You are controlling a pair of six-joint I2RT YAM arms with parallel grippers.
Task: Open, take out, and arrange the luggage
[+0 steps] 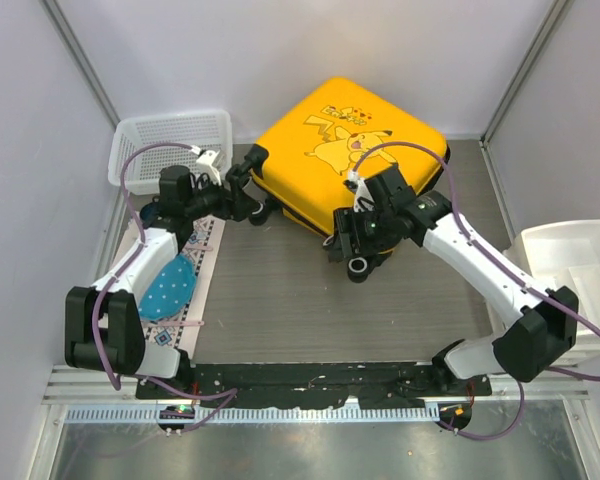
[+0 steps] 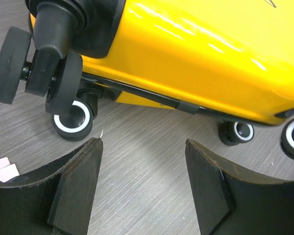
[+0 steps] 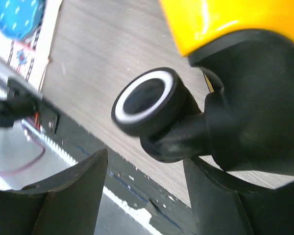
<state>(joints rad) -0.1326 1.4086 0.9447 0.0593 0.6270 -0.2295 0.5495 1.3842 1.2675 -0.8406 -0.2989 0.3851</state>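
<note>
The luggage (image 1: 350, 150), a bright yellow hard-shell suitcase with a Pikachu print, lies flat and closed at the back middle of the table. My left gripper (image 1: 244, 196) is at its left corner, beside the black wheels (image 2: 68, 98). In the left wrist view this gripper (image 2: 144, 147) is open over bare table, with the yellow shell (image 2: 196, 58) and its black zip band just ahead. My right gripper (image 1: 352, 240) is at the near corner. Its jaws (image 3: 146, 159) stand open just below a black caster wheel (image 3: 147, 100), and the right finger (image 3: 210, 196) is close against the caster's housing.
A white mesh basket (image 1: 170, 140) stands at the back left. White plastic bins (image 1: 570, 260) sit at the right edge. A patterned mat (image 1: 202, 270) with a blue dotted item (image 1: 170, 285) lies under the left arm. Grey walls close in on both sides.
</note>
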